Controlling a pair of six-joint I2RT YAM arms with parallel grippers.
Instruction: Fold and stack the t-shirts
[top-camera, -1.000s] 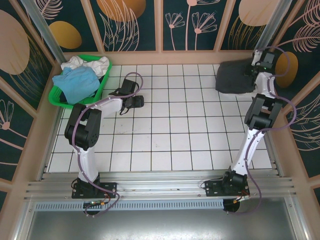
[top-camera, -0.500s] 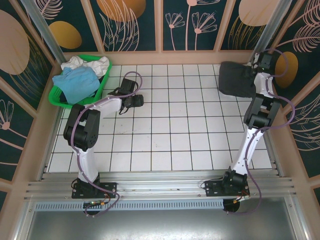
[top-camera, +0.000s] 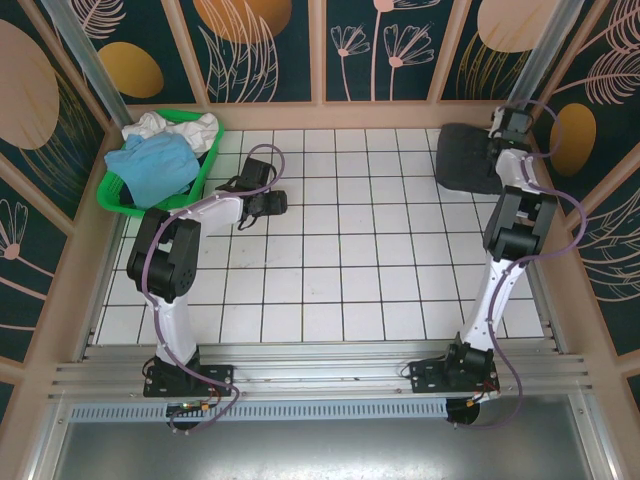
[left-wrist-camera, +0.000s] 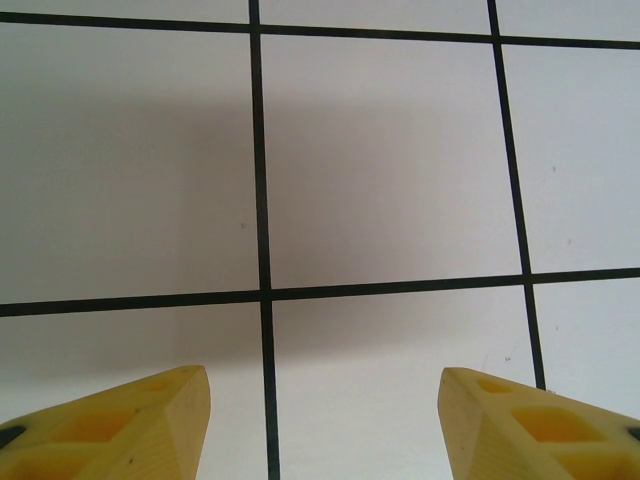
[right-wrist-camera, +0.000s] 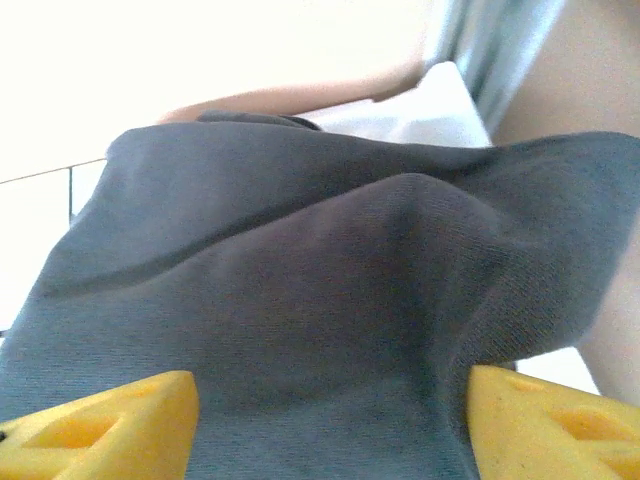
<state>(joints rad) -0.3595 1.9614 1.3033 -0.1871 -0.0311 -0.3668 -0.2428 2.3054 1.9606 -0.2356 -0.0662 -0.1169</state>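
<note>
Top external view: white tiled table (top-camera: 340, 260) was boxed in by dark floral wall panels (top-camera: 270, 50). Green plastic basket (top-camera: 113, 196), far left, held light blue t-shirt (top-camera: 155, 165) and white t-shirts (top-camera: 182, 128). Dark charcoal t-shirt (top-camera: 462, 160) was bunched far right beneath right gripper (right-wrist-camera: 330, 420), fingers spread. Left gripper (left-wrist-camera: 320, 420) was held over bare tiles, fingers apart.

Left arm (top-camera: 172, 262), right arm (top-camera: 500, 270): white tube links, bulky black joint housings. Purple-grey cable (top-camera: 265, 147) ran along each arm, looping free near wrist and elbow. Black base (top-camera: 185, 379) of each was bolted to metal rail (top-camera: 320, 378). Left gripper (top-camera: 274, 203) body was black. Fingers (left-wrist-camera: 120, 430) were yellow plastic wedges, blunt-tipped, with moulded hollow pockets. Right gripper (right-wrist-camera: 332, 376) had same yellow pair.
</note>
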